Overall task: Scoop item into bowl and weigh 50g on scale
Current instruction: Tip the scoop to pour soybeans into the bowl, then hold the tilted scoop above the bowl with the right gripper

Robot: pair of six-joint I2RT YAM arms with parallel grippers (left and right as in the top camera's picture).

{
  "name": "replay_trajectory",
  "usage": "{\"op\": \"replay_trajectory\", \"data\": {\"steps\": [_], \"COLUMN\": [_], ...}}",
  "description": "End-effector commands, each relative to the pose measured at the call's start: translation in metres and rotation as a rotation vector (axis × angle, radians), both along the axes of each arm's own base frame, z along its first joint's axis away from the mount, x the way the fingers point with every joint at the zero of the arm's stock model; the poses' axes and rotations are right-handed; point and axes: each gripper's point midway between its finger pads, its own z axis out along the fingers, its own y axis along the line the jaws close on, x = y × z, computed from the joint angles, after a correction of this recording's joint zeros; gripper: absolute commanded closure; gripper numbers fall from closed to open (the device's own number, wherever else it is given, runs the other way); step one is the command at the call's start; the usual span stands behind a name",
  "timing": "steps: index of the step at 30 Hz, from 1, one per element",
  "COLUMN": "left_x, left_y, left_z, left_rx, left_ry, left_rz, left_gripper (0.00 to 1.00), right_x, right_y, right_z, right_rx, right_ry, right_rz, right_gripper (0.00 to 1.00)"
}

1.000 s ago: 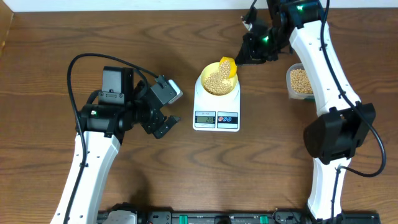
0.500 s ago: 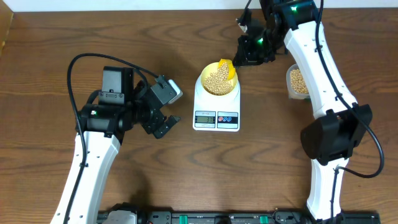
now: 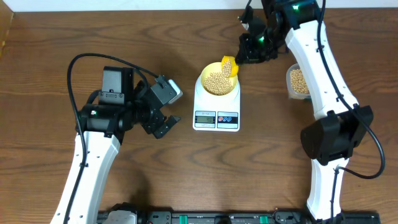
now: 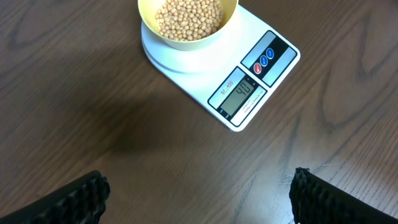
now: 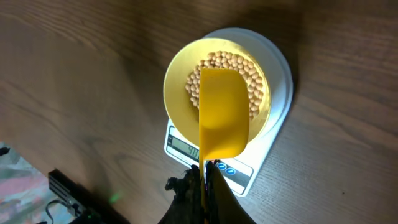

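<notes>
The pale-yellow bowl sits on the white scale and holds a pile of tan beans. The bowl, the beans and the scale also show in the left wrist view, where the display reads about 40. My right gripper is shut on the handle of a yellow scoop, which hangs tilted over the bowl's far right rim. In the right wrist view the scoop covers part of the bowl and beans. My left gripper is open and empty, left of the scale.
A clear tub with more beans stands at the right, behind my right arm. The table is dark wood. A cable loops over my left arm.
The scoop has tipped a little more over the bowl's right rim and the bean pile has grown. The left arm has not moved.
</notes>
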Motion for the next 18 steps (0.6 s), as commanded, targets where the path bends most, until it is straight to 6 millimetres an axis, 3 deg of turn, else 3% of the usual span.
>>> {"op": "replay_trajectory", "data": {"steps": [1,18], "left_x": [-0.0008,-0.0008], "left_y": [0.0008,0.0008], "left_z": [-0.0009,-0.0009], "left_rx": [0.005,0.005], "left_ry": [-0.002,-0.002], "left_rz": [-0.008,-0.008], "left_gripper": [0.05,0.05], "right_x": [0.0018,-0.0004], "right_y": [0.0041,0.0122], "right_z": [0.0134,0.0126], "right_rx": [0.004,-0.021], "right_ry": [-0.058,-0.118], "right_rz": [0.034,0.134], "right_gripper": [0.99,0.99]}}
